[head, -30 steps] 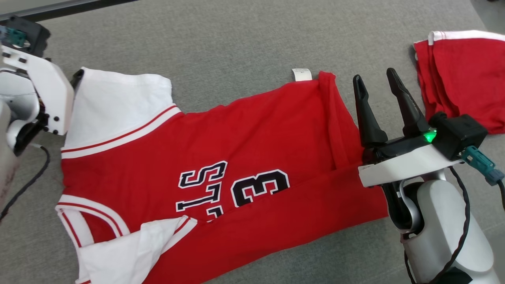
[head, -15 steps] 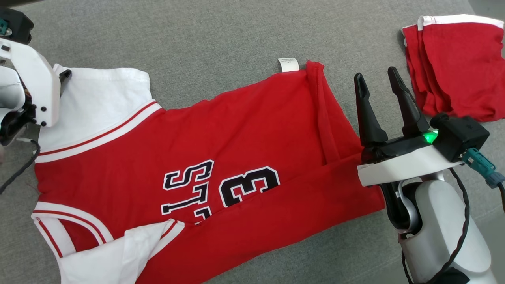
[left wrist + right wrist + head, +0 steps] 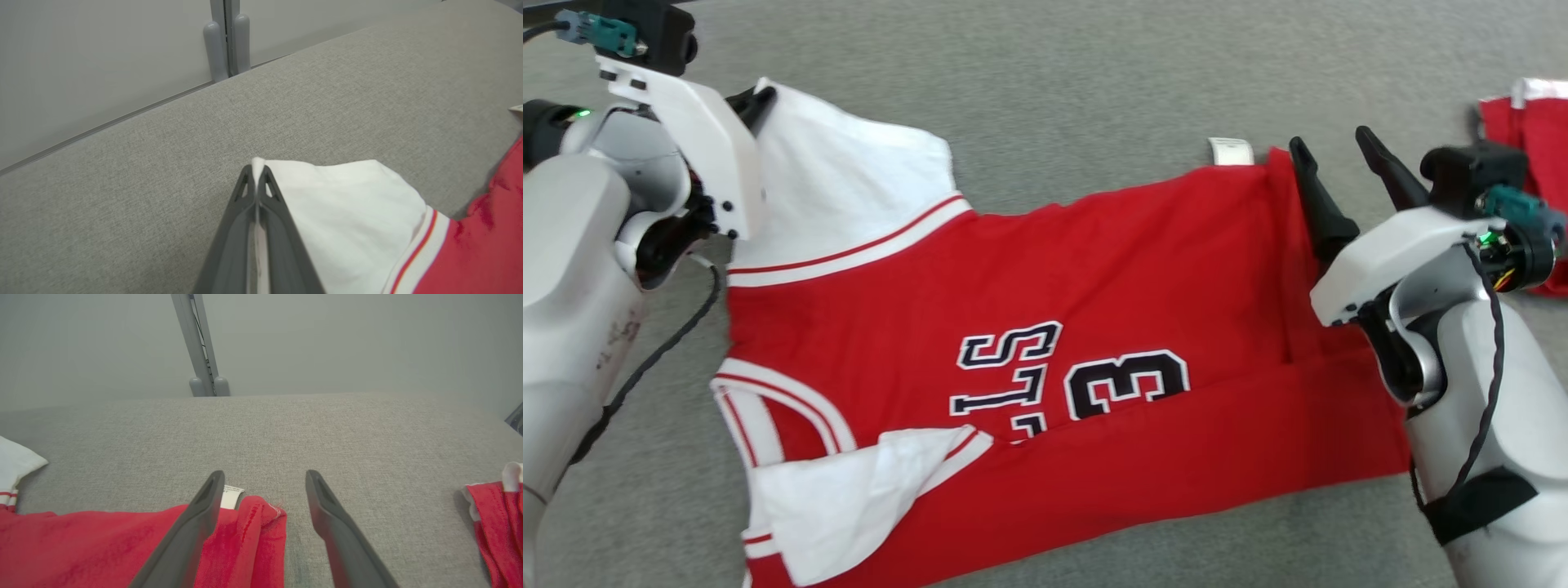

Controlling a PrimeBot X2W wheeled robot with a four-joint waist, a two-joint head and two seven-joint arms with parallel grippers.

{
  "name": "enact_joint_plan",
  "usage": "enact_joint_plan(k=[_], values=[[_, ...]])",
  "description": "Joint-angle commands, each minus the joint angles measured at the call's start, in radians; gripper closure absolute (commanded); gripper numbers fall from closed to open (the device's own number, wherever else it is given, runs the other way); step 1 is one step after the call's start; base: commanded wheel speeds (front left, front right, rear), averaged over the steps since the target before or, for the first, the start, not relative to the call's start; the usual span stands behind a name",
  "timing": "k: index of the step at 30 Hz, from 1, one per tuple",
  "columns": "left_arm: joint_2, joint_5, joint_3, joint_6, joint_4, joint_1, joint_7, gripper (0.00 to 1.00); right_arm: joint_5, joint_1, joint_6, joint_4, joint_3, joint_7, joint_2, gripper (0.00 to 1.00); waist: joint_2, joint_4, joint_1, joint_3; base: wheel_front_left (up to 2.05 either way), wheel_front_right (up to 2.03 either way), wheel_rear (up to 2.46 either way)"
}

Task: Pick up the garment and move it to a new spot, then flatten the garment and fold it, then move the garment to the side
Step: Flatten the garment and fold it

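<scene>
Garment (image 3: 1029,327) laid lengthwise across grey worktop (image 3: 1054,73), number print upward, lower sleeve (image 3: 849,498) flopped inward, hem end rumpled. Corner of upper white sleeve (image 3: 849,188) pinched between pressed-together fingers of left hand (image 3: 256,173) and drawn outward, judged as anchor for flattening. Right hand (image 3: 264,477) held spread over hem corner beside white label (image 3: 1230,150), nothing gripped, judged poised for opposite pinch. Second red garment (image 3: 1531,139) kept well apart at right.

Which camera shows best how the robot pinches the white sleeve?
The left wrist view: the left gripper is shut on the white sleeve, right up close. The head view hides most of the grip behind the left arm. The right wrist view catches one sleeve corner.
</scene>
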Motion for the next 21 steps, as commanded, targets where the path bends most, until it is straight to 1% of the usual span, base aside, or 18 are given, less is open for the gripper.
enact_joint_plan(k=[1, 6, 11, 16, 21], values=[[-0.001, -0.013, -0.004, 0.001, -0.011, 0.006, -0.010, 1.00, 0.005, -0.020, 0.000, 0.015, 0.003, 0.019, -0.012, 0.00, 0.0000, 0.052, -0.0001, -0.023, 0.00, 0.00, 0.00], [-0.022, -0.047, -0.033, 0.001, -0.077, 0.031, -0.049, 1.00, 0.000, -0.091, 0.000, 0.138, 0.013, 0.128, -0.064, 0.00, 0.0000, 0.113, -0.0001, -0.036, 0.00, 0.00, 0.00], [-0.038, -0.064, -0.066, 0.001, -0.101, 0.046, -0.074, 1.00, -0.023, -0.135, 0.000, 0.249, 0.035, 0.194, -0.107, 0.00, 0.0000, 0.141, -0.0001, -0.047, 0.00, 0.00, 0.00], [-0.037, -0.078, -0.089, 0.001, -0.104, 0.050, -0.086, 1.00, -0.025, -0.153, 0.000, 0.326, 0.034, 0.224, -0.130, 0.00, 0.0000, 0.143, -0.0001, -0.057, 0.00, 0.00, 0.00], [-0.025, -0.089, -0.105, 0.001, -0.097, 0.047, -0.093, 1.00, -0.028, -0.163, 0.000, 0.369, 0.017, 0.205, -0.140, 0.00, 0.0000, 0.136, -0.0001, -0.056, 0.00, 0.00, 0.00]])
